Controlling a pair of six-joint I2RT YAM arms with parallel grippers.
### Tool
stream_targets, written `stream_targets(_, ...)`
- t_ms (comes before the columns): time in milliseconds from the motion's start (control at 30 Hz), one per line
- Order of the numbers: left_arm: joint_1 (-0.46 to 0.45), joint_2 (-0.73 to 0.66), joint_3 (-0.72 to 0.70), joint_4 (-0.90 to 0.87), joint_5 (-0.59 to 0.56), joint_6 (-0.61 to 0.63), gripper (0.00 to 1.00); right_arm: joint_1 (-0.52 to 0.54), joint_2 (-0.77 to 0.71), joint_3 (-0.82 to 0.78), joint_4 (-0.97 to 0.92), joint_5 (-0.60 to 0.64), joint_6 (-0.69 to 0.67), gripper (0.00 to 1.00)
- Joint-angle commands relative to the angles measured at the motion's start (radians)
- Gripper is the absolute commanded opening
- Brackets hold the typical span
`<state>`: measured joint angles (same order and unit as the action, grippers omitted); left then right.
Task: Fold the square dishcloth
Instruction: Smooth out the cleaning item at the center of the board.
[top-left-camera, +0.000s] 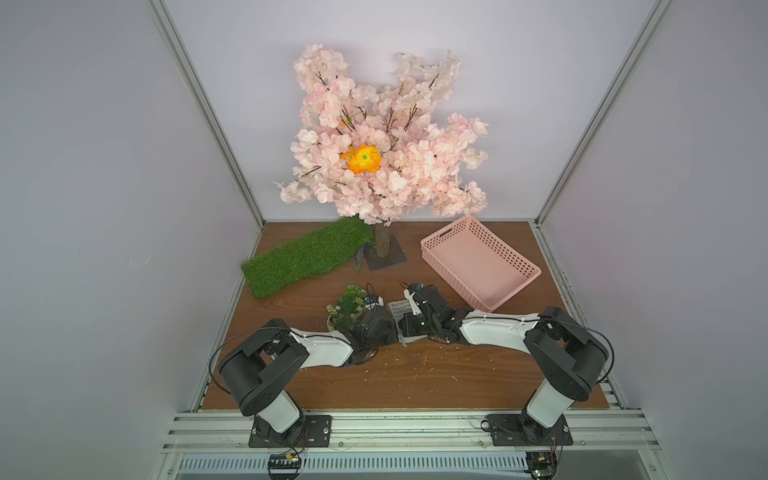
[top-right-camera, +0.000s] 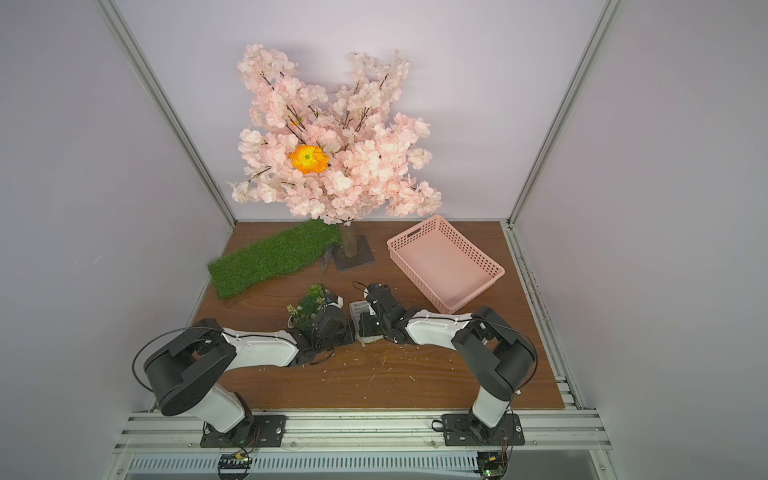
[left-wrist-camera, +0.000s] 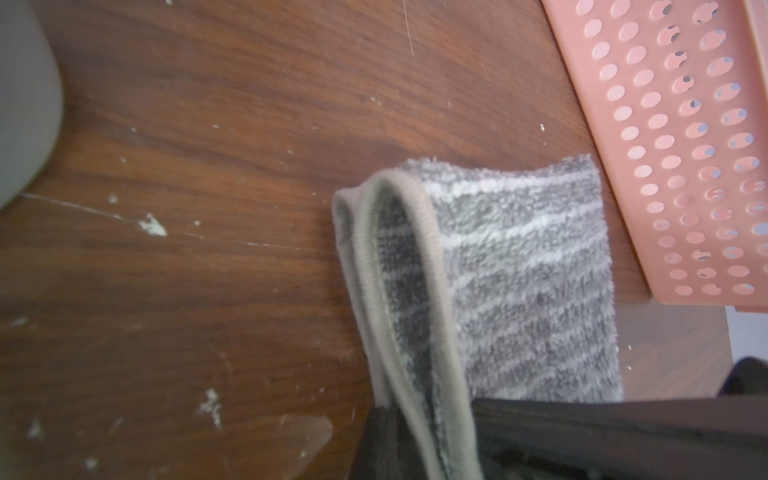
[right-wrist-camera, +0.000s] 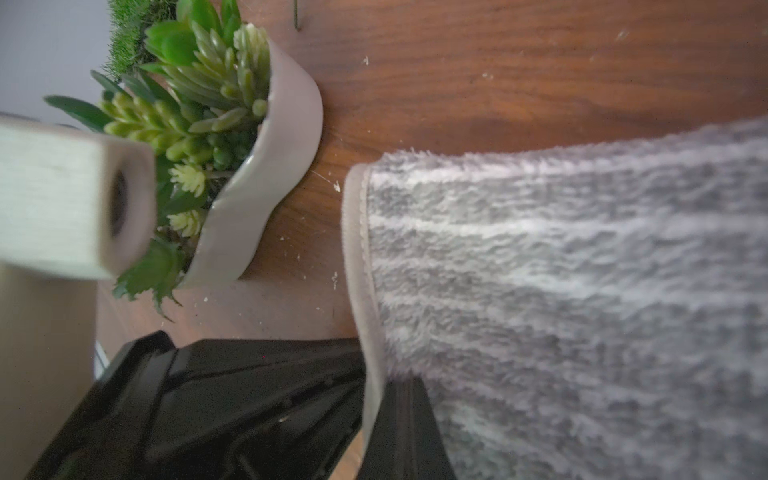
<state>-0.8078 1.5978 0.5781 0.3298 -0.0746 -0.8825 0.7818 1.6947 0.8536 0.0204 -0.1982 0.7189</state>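
Grey striped dishcloth sits doubled over on the wooden counter, pinched at its hemmed edge by both closed claws: the left claw and the right claw. Just beyond the claws stands a pink basket.

A dark brown wooden bench carries a green artificial-grass mat, a pink perforated plastic basket, a blossom tree's square base, a potted succulent and a grey striped dishcloth.
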Motion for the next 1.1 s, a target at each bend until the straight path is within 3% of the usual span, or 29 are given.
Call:
stream_targets(0,-0.005,-0.007,0.0,-0.011,-0.005,0.0,0.06,0.007,0.017,-0.017,0.031,-0.018,0.009,0.04)
stream_targets(233,-0.005,0.003,0.008,-0.015,-0.002,0.0,0.06,0.011,0.027,-0.025,0.043,-0.026,0.013,0.05)
stream_targets(400,-0.005,-0.013,0.004,-0.026,-0.009,-0.012,0.11,0.01,0.048,-0.03,0.01,0.043,0.012,0.05)
stream_targets(767,-0.005,-0.147,-0.011,-0.174,-0.108,-0.091,0.17,0.007,0.072,-0.039,0.017,0.055,0.018,0.04)
stream_targets(1067,-0.005,-0.202,0.117,-0.242,-0.167,0.037,0.18,0.008,-0.007,-0.009,0.015,0.048,-0.015,0.09)
